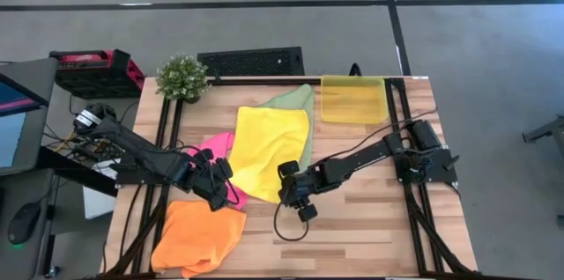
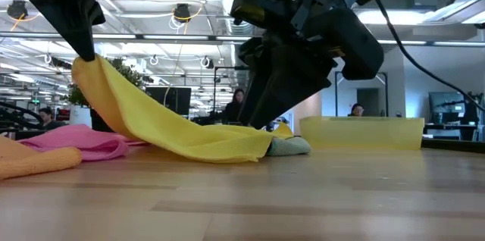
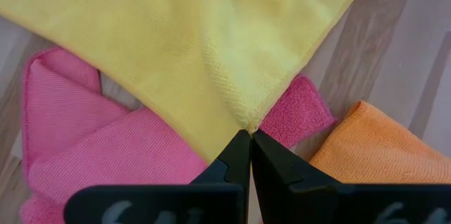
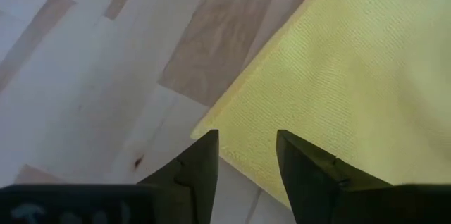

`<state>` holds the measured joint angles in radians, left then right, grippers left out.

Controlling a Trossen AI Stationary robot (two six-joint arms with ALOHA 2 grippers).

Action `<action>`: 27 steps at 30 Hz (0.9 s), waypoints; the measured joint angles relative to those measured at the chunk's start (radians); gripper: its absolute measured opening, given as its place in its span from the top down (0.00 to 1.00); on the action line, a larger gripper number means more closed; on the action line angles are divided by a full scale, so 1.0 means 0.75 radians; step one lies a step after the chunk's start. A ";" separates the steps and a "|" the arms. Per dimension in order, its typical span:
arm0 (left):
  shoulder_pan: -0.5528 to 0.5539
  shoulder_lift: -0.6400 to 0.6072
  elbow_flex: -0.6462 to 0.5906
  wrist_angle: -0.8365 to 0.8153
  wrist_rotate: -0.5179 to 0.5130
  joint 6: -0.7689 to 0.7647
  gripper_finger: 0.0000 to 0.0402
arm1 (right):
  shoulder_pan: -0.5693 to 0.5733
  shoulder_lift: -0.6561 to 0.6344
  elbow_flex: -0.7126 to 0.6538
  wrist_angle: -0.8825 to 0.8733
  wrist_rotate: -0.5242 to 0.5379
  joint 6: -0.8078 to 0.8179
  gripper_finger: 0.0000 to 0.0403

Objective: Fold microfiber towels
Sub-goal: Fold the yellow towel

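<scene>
I have the left gripper pinched tight on one corner of the soft bright yellow microfiber towel, its fingers closed with the hem caught at their tips. I judge that corner is lifted so the cloth can be drawn over itself for a fold. The low view shows what the overhead one cannot: the corner is raised off the wooden slatted worktop and the towel slopes down from it to where the rest lies flat. The right gripper sits over the neighbouring near corner with its fingers spread either side of the hem, nothing clamped yet; I read that as lining up for a second grasp. Only the high view gives me the whole layout: the yellow cloth lies mid-worktop over the pale green microfiber towel, the hot pink microfiber towel beside it, the crumpled orange microfiber towel near the front edge, and the translucent yellow rectangular tray at the back.
</scene>
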<state>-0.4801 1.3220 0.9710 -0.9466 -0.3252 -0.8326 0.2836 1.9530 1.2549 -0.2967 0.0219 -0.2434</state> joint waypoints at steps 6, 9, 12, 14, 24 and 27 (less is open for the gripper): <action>0.000 0.000 0.000 0.002 0.001 0.002 1.00 | 0.006 0.039 0.002 0.049 -0.033 0.000 0.59; 0.000 0.000 0.000 0.003 0.001 0.002 1.00 | 0.009 0.085 -0.005 0.049 -0.051 -0.001 0.59; -0.001 0.000 0.000 0.003 0.003 0.002 1.00 | 0.009 0.117 0.001 0.075 -0.067 -0.022 0.59; -0.001 0.001 0.000 0.005 0.008 0.002 1.00 | 0.009 0.128 0.001 0.079 -0.067 -0.025 0.60; -0.001 0.000 0.000 0.006 0.009 0.001 1.00 | 0.003 0.144 0.005 0.066 -0.048 -0.024 0.72; -0.001 0.000 0.000 0.006 0.009 0.001 1.00 | 0.006 0.145 0.005 0.066 -0.040 -0.015 0.83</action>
<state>-0.4808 1.3220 0.9710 -0.9425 -0.3183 -0.8322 0.2878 2.0618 1.2587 -0.2475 -0.0084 -0.2546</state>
